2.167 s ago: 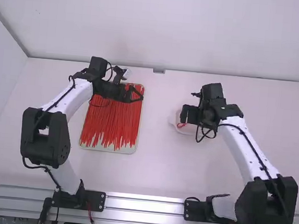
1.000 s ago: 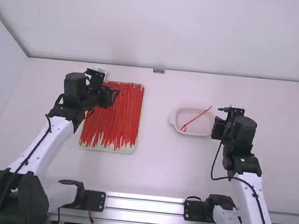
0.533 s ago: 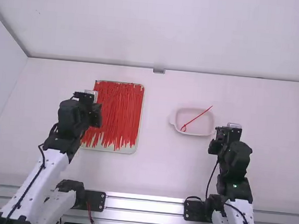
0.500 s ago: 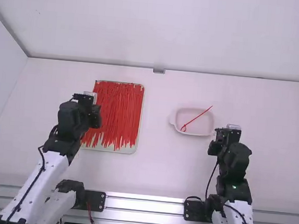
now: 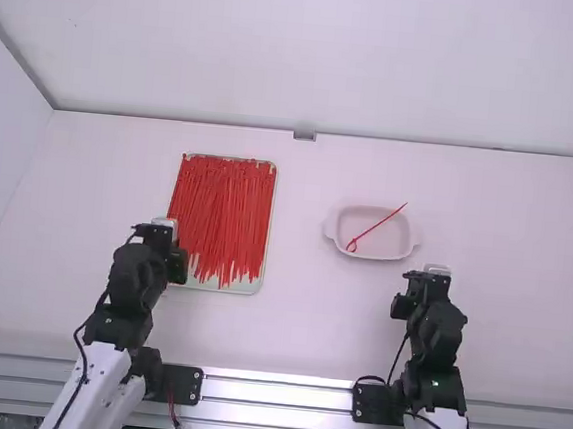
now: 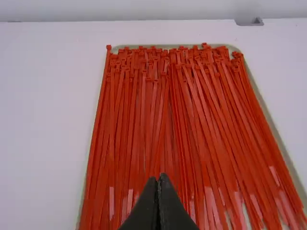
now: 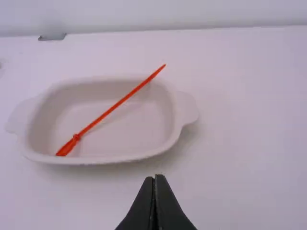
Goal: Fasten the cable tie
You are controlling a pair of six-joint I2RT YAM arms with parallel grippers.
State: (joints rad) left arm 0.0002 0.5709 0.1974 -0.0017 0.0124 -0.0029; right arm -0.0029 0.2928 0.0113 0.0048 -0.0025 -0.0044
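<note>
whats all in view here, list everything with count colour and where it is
loose red plastic cable ties: big pile, red, on the tray
flat beige rectangular tray: 1, beige, left half of the table
white rounded dish with side handles: 1, white, right of the tray
single red cable tie: 1, red, diagonal in the dish, tip over the far rim
small grey tab: 1, grey, middle of the table's far edge
white table: 1, white, under everything
metal rail: 1, silver, along the near edge
left pincer: 1, black, shut, at the tray's near end
right pincer: 1, black, shut, near side of the dish
</note>
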